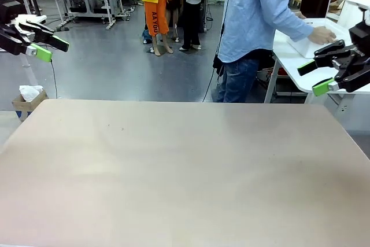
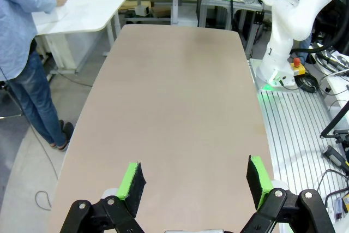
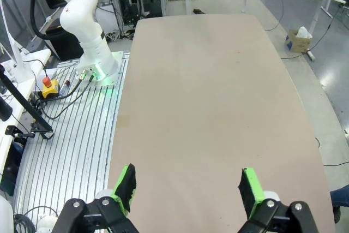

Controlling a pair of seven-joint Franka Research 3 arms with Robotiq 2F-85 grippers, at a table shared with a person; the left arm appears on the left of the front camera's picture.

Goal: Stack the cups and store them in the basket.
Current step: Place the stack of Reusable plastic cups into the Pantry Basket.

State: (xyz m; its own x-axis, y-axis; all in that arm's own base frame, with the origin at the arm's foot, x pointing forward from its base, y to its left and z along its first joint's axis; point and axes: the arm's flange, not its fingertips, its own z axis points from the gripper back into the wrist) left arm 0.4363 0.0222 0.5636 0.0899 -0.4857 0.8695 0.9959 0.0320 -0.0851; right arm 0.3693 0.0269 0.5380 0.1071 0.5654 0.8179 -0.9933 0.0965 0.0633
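The cups and the basket are out of view. My left gripper (image 1: 51, 49) hangs open in the air above the table's far left corner, with nothing between its green pads; in its own wrist view the left gripper (image 2: 194, 178) looks along the beige table top (image 2: 174, 107). My right gripper (image 1: 314, 77) is held open above the table's far right corner, also with nothing in it. In the right wrist view the right gripper (image 3: 188, 186) hovers over the table's end.
A person in a blue shirt (image 1: 254, 21) stands past the far edge, turned to a white side table (image 1: 300, 44), one hand (image 1: 319, 36) on a white object there. A small cardboard box (image 1: 26, 99) sits on the floor at far left.
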